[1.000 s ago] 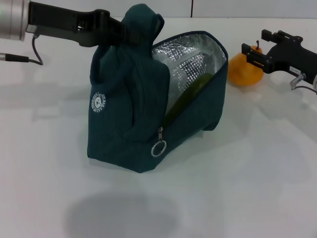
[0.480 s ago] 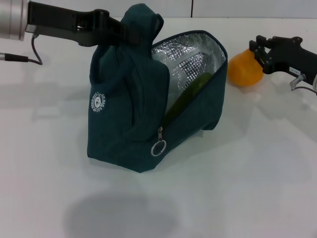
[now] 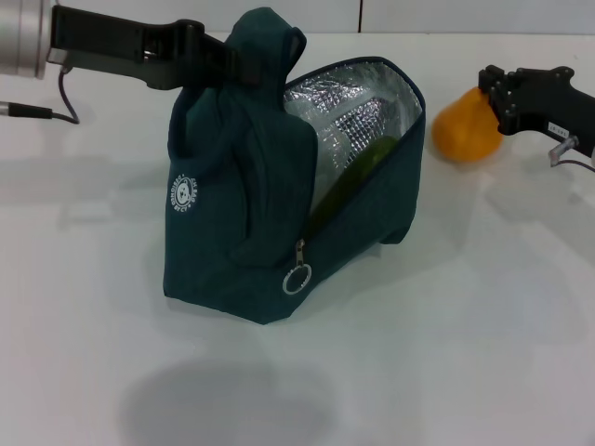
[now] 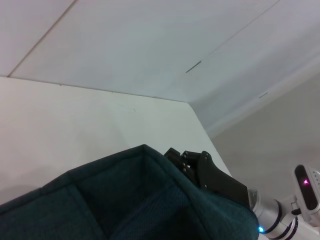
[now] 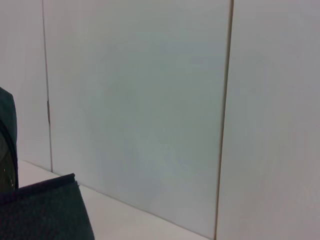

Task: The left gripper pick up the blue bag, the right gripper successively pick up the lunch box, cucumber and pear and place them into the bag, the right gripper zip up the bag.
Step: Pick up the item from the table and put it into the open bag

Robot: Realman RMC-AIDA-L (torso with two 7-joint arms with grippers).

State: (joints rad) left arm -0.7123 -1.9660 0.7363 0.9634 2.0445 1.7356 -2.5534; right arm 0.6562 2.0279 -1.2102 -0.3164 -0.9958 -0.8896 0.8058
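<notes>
white table (image 3: 446, 353), pale panelled wall (image 5: 150, 100) behind it

The bag (image 3: 251, 186) is showing matt, woven teal cloth outside and crinkled, shiny silver foil lining (image 3: 349, 111) inside, with a metal zip ring (image 3: 297, 278). The pear (image 3: 465, 127) is looking smooth and slightly glossy, the desk (image 3: 465, 353) smooth, matt white.

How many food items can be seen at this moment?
2. A cucumber lies inside the open bag, leaning on its foil lining. A pear sits right of the bag, at the right end effector. A lunch box may be hidden deeper inside.
</notes>
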